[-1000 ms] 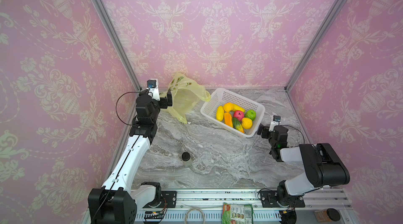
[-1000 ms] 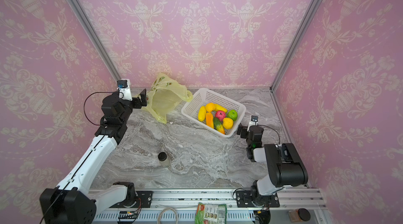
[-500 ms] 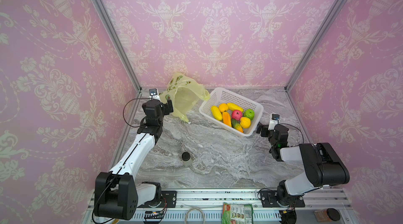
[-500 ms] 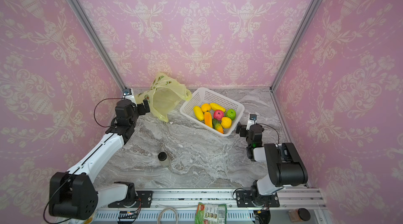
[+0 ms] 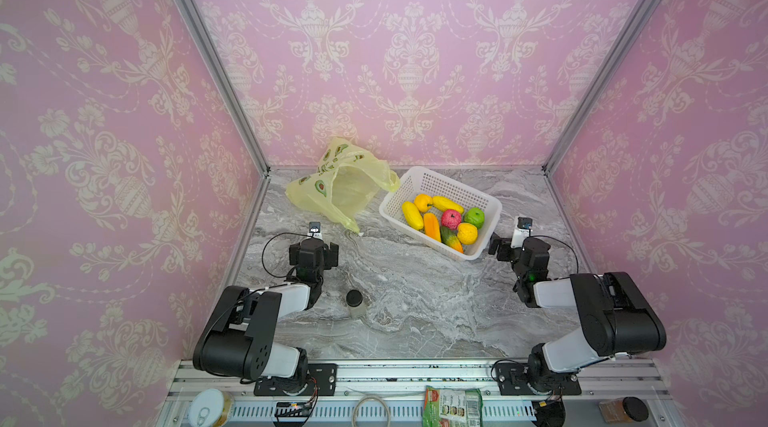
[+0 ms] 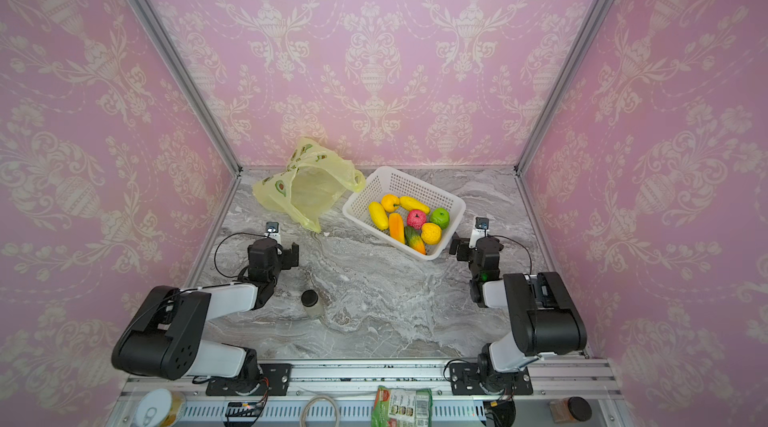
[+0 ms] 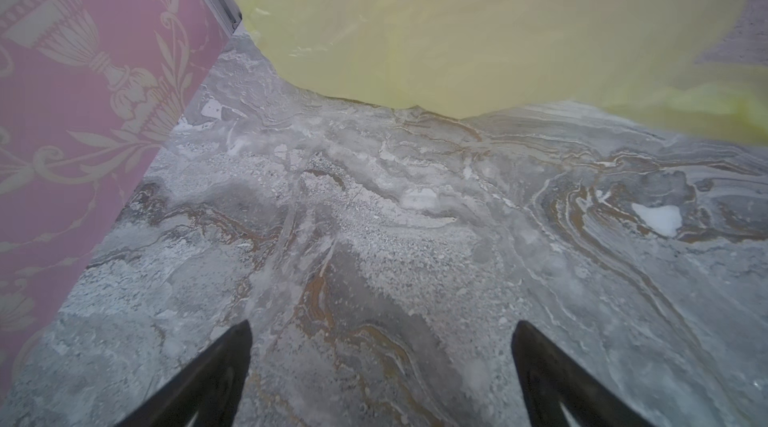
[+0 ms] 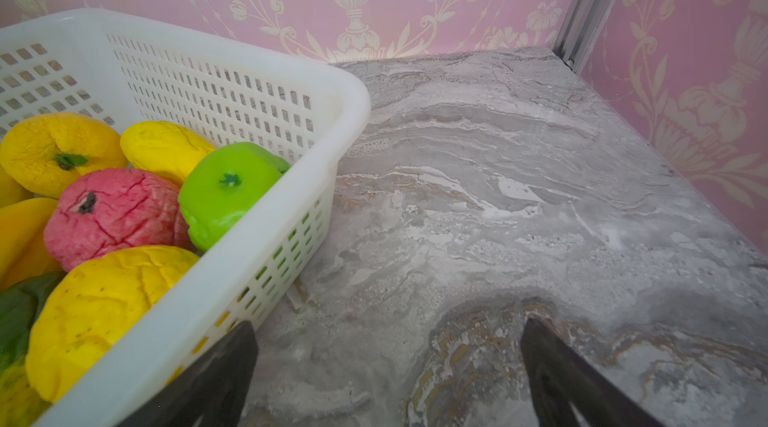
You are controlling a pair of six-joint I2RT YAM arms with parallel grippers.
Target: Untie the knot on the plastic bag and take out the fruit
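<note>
Both of my end effectors stood apart and empty: the left end effector (image 7: 380, 325) over bare table (image 7: 415, 217), the right end effector (image 8: 388, 327) just beside the white basket (image 8: 232, 50). The plastic bag (image 5: 340, 188) lay slack and open-mouthed in the far left corner, with no knot visible. The fruit (image 5: 446, 223) sat in the basket. Risk: a right-arm swing could clip the basket and spill fruit, and my left elbow could tip the black-capped bottle (image 5: 355, 304). Versus a second ago, my left arm had pulled back from the bag; the right was unchanged.
</note>
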